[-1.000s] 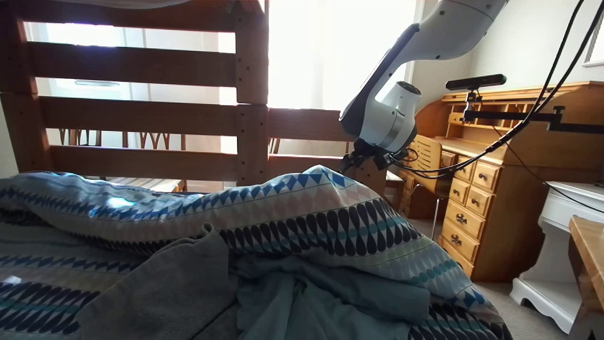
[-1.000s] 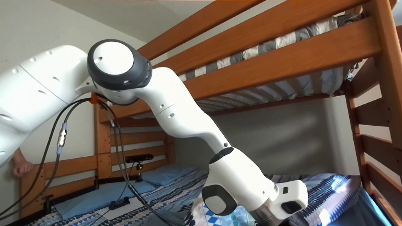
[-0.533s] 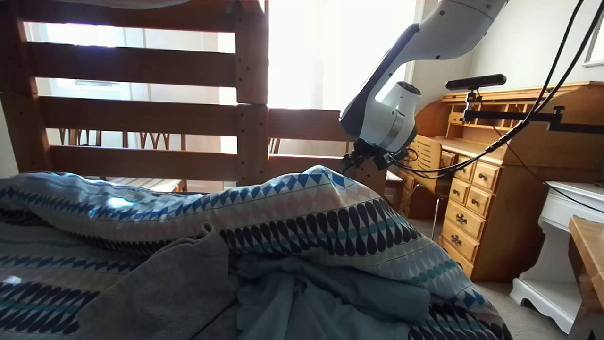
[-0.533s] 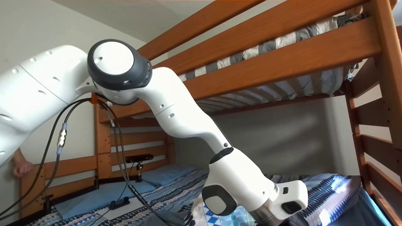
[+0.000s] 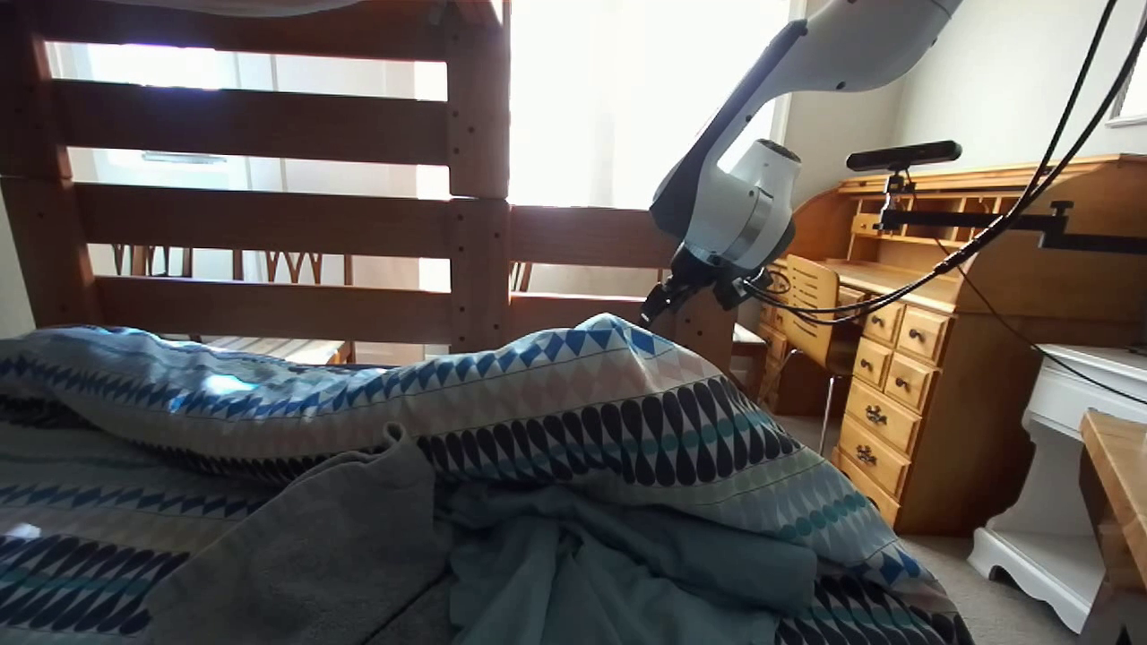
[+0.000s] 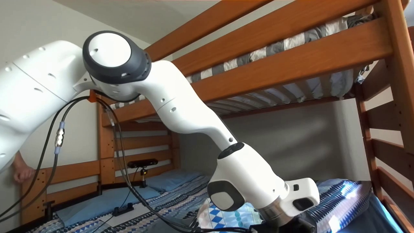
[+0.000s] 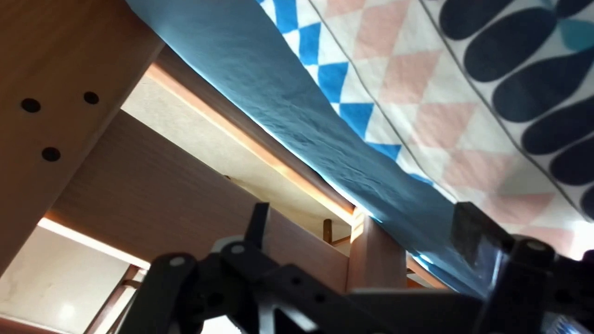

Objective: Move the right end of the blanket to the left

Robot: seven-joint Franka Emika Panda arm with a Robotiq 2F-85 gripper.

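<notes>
The blanket has dark navy drops, blue diamonds and pale pink and white bands. It lies in a raised fold along the bed and slopes down at the right in an exterior view. It also shows below my arm in an exterior view and at the upper right of the wrist view. My gripper hovers just behind and above the fold's peak. In the wrist view the gripper is open with nothing between its fingers; the right finger overlaps the blanket's edge, contact unclear. In an exterior view its fingers are cut off by the bottom edge.
A wooden bed rail and post stand close to my gripper. The upper bunk is above my arm. A blue sheet lines the mattress edge. A grey-teal cloth lies in front. A person's hand rests at left.
Within the last half second my arm and gripper have risen slightly. Before that they were still. The blanket has not visibly moved.
</notes>
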